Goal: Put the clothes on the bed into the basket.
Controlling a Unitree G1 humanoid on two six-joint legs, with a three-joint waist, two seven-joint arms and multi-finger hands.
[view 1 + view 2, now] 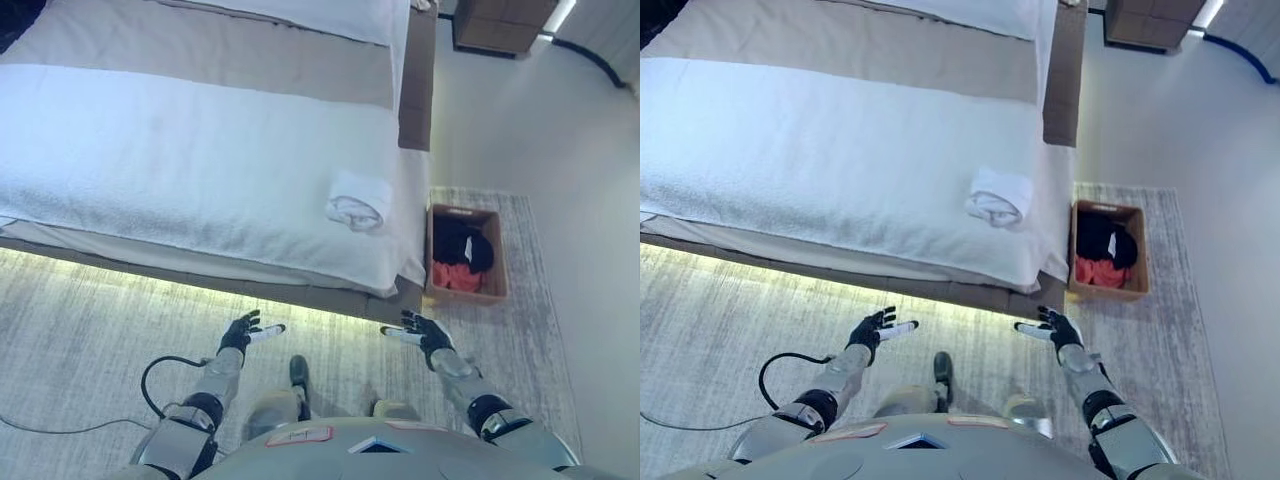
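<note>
A white bundled cloth (359,200) lies on the white bed (180,150), near its right front corner. A brown basket (464,253) stands on the floor right of the bed, with black and red clothes inside. My left hand (242,331) and right hand (422,331) are held out over the carpet in front of the bed's front edge, fingers straight, both empty. Both hands are well short of the cloth.
A grey-brown band (220,50) crosses the bed's far part. A wooden cabinet (500,22) stands at the back right. A bare, pale floor runs along the right, beyond the basket. Grey carpet (80,330) covers the floor in front of the bed.
</note>
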